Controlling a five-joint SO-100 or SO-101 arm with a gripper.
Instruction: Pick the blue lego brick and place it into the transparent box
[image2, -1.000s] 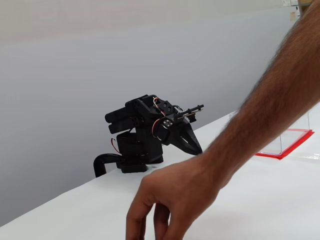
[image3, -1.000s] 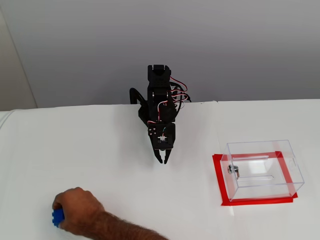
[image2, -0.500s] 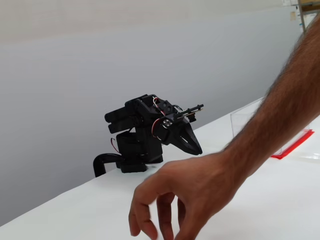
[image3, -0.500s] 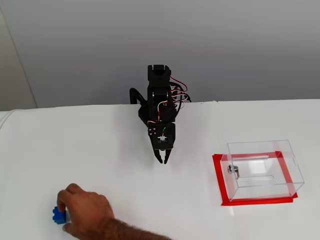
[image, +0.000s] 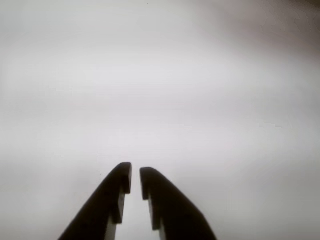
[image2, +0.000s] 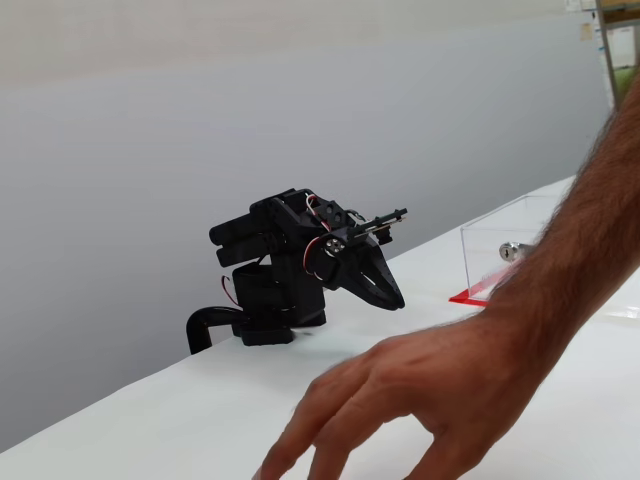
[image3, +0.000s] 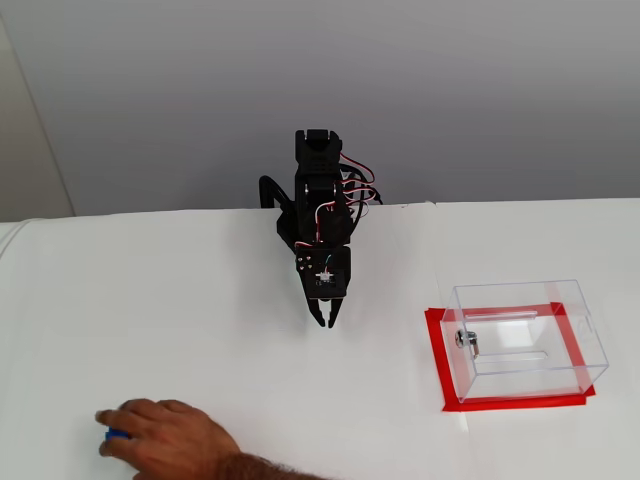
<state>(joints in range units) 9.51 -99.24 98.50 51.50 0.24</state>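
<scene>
Black five-joint arm (image3: 318, 215) sat folded low at the far table edge, black two-finger gripper (image3: 327, 321) (image: 135, 179) (image2: 396, 301) tilted down toward the table, fingertips nearly together, a thin gap between, nothing held.

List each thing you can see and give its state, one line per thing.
Claw: nearly shut, empty, above the table.
Blue brick: on the table, mostly covered by the hand.
Hand: flat over the brick.
Clear box: upright on its red base, nothing visible inside but its small silver lock.
</scene>
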